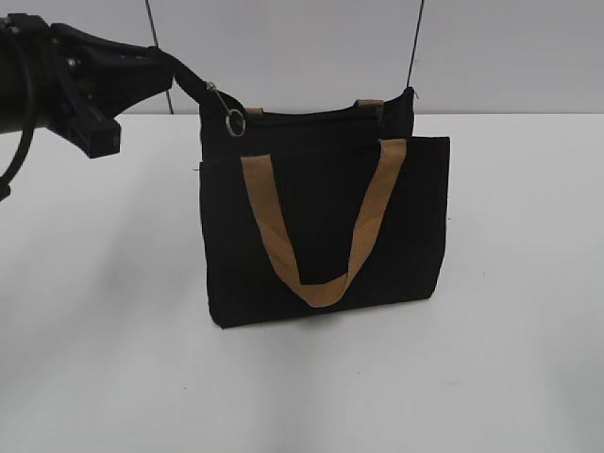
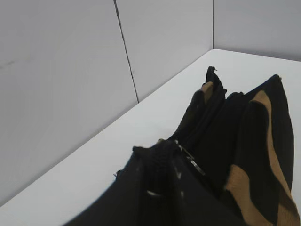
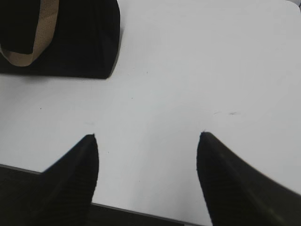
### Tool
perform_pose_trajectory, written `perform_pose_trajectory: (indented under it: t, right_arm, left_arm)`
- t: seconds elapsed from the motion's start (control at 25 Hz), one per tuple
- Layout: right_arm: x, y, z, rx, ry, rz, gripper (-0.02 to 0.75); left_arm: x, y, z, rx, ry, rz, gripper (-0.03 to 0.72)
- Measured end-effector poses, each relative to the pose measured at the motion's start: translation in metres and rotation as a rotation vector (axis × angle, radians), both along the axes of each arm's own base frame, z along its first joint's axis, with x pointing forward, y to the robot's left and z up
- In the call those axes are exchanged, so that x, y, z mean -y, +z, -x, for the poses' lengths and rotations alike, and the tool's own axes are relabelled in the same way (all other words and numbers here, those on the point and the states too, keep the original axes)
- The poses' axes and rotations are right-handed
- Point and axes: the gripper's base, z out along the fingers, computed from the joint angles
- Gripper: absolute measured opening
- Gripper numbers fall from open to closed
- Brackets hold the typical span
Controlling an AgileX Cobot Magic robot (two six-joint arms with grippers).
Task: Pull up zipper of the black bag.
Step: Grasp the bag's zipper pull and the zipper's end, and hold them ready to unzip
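The black bag (image 1: 321, 217) stands upright on the white table, with a tan strap handle (image 1: 316, 283) hanging down its front. The zipper runs along its top edge (image 1: 311, 113). Its silver pull and ring (image 1: 233, 121) hang at the top left corner. My left gripper (image 1: 170, 66) is shut on the black fabric end of the bag's top left corner, beside the pull. In the left wrist view the shut jaws (image 2: 162, 162) pinch that fabric and the metal pull (image 2: 190, 160) lies just to their right. My right gripper (image 3: 147, 136) is open and empty, over bare table to the right of the bag (image 3: 70, 42).
A grey panelled wall (image 1: 302, 47) rises right behind the bag. The table's front edge (image 3: 141, 209) lies under the right gripper. White tabletop (image 1: 519, 330) spreads to the bag's right and front.
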Motion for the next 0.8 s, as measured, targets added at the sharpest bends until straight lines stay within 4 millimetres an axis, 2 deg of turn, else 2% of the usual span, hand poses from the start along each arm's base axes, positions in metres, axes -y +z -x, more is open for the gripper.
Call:
perform_pose_trajectory:
  t: [0.64,0.8]
  right_arm:
    - [-0.005,0.002,0.0,0.013,0.035,-0.056,0.508]
    - [-0.011,0.009,-0.005,0.02,0.111,-0.07,0.508]
  left_arm:
    - [0.0,-0.003,0.001,0.009,-0.016,-0.049,0.077]
    - [0.0,-0.003,0.001,0.01,-0.018,-0.048,0.077]
